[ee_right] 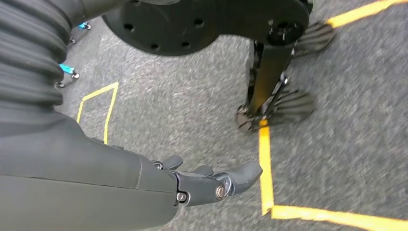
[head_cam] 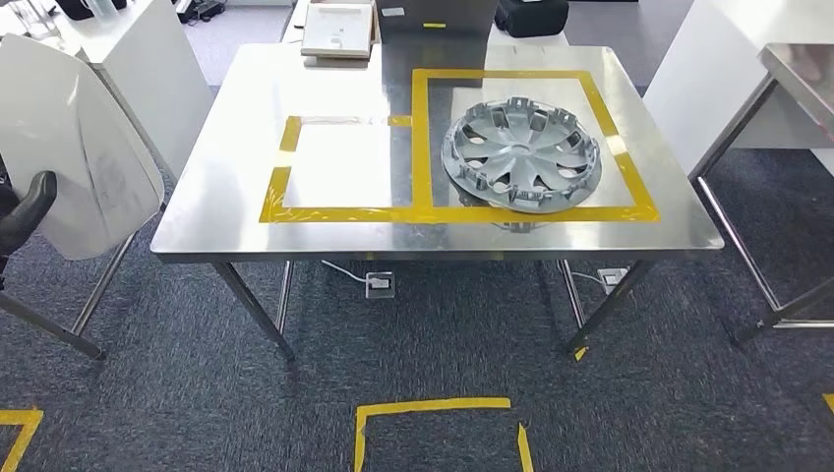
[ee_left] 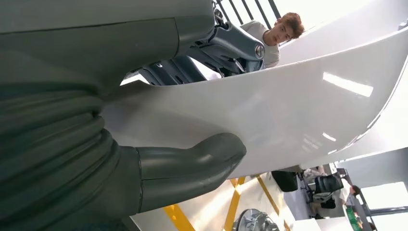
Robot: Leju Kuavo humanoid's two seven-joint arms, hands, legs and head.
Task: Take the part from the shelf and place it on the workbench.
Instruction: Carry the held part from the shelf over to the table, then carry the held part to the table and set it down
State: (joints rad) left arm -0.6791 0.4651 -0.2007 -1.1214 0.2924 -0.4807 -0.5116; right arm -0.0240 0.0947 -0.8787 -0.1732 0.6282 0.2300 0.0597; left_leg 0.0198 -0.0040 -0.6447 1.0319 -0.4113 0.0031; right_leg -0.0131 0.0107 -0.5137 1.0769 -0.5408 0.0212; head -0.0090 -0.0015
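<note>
I am holding the white part (head_cam: 74, 147) in my left hand (head_cam: 25, 211), out past the workbench's left edge and not over its top. My grey thumb (ee_left: 192, 166) is pressing flat against the glossy white face of the part, and my darker fingers (ee_left: 231, 43) are lying against its other side, so the panel is being pinched between them. Seen from my head, the part is standing tilted, its broad curved face turned toward me, with my dark hand gripping its lower left edge.

My right hand (ee_right: 211, 183) is hanging low over the grey carpet (ee_right: 183, 106), holding nothing, fingers loosely spread and slightly curled, near a corner of yellow floor tape (ee_right: 265, 192).

Ahead, the steel workbench (head_cam: 226, 147) is carrying two yellow tape rectangles. The smaller rectangle (head_cam: 285, 177), toward the left edge, is lying bare. The larger rectangle (head_cam: 629, 157), toward the right edge, is holding a silver hubcap (head_cam: 519, 152), whose near rim is touching the tape along the near edge. At the far edge a flat beige box (head_cam: 336, 29) is resting.
</note>
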